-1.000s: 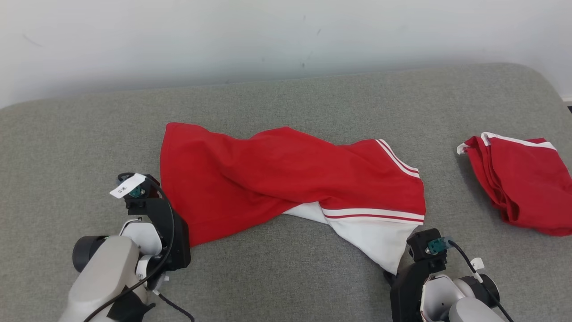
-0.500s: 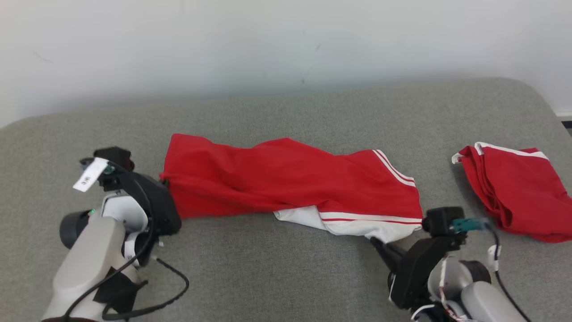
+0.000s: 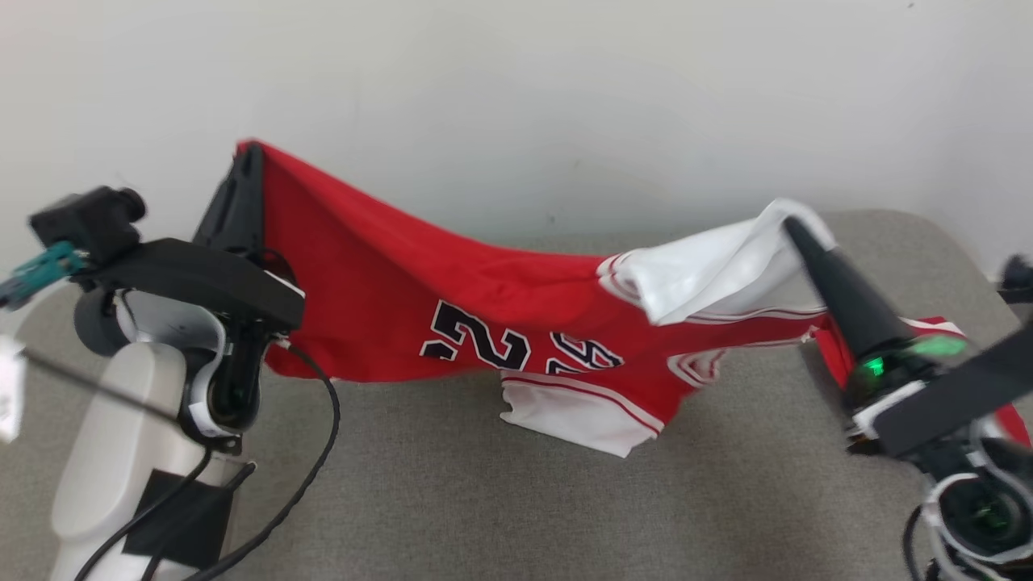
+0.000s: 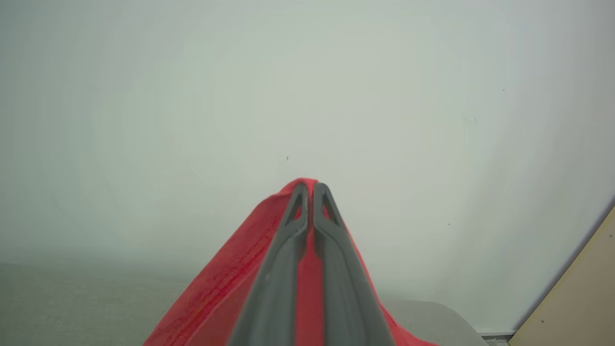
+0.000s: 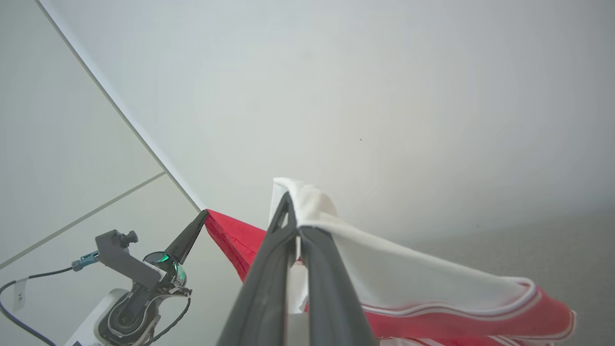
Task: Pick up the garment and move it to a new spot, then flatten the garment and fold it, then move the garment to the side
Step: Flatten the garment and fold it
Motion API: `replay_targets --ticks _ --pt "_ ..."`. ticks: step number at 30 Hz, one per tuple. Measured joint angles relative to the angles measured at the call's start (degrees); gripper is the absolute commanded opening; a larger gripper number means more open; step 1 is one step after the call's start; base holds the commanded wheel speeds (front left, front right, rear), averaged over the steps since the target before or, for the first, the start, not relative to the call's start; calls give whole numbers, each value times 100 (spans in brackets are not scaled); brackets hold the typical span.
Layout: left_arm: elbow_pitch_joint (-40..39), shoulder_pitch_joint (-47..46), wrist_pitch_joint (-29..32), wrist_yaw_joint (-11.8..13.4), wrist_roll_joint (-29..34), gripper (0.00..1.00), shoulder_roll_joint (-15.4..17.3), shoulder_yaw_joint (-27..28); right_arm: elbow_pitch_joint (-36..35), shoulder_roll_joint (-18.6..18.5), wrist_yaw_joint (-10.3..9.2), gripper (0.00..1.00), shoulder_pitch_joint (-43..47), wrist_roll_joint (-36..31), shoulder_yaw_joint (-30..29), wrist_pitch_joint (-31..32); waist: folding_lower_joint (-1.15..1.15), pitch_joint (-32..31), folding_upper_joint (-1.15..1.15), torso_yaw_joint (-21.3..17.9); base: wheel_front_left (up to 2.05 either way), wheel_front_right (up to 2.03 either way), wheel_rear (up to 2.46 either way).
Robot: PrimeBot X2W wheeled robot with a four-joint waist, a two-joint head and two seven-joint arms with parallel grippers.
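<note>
Lift-and-move step. Your left gripper [image 4: 310, 186] and right gripper [image 5: 293, 214] both pinch red-and-white fabric jersey [image 3: 387, 266] aloft. Next: carry to new spot, taut, lay flat.

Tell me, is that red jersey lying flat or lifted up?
Lifted, not flat: the red jersey hangs stretched between both arms' shut jaws, its middle sagging toward the grey cushion.

Garment [image 3: 379, 282] — over cushion [image 3: 484, 500], before wall [image 3: 516, 81]
</note>
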Motion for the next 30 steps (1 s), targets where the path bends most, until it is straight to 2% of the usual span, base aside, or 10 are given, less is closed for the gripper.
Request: replay_targets --ticks 2,5,8,10,13,16,19,21,26,30 --pt "-638 146 -92 -63 -174 0 -24 130 -387 -5 -5 0 -51 190 -249 -1 0 -105 0 0 0 0 0" --pt "-1622 253 -130 -65 -255 0 -57 186 -758 -55 -147 0 -268 299 -577 -3 0 -241 0 -7 0 0 0" --pt "-2304 259 47 -62 -458 0 -140 169 -834 -205 -341 0 -569 299 -843 5 -1 -319 0 -17 0 0 0" --pt "-2469 265 246 49 -382 0 -80 119 -693 -253 -463 0 -694 289 -831 99 -1 -306 -1 -23 0 0 0" --pt "-2338 430 548 193 -359 0 80 100 -29 -277 -566 0 -780 111 -536 286 0 -209 0 -34 0 0 0" --pt "-1726 584 772 302 -221 0 198 46 996 -158 -655 0 -995 -145 -109 402 1 -49 1 -67 0 0 0" --pt "-826 453 805 385 21 0 312 99 2278 -8 -669 0 -1699 -579 376 415 1 149 1 -115 0 0 0" --pt "-334 24 722 428 168 0 357 160 2996 102 -709 0 -2562 -934 592 346 2 293 2 -155 0 0 0" --pt "-174 -2005 213 399 327 0 -27 152 3226 231 -714 0 -4882 -1085 81 -289 3 663 1 -236 0 0 0" --pt "-425 -2695 -151 100 328 0 -113 129 2994 78 -644 0 -5375 -949 -138 -545 1 909 1 -223 0 0 0"
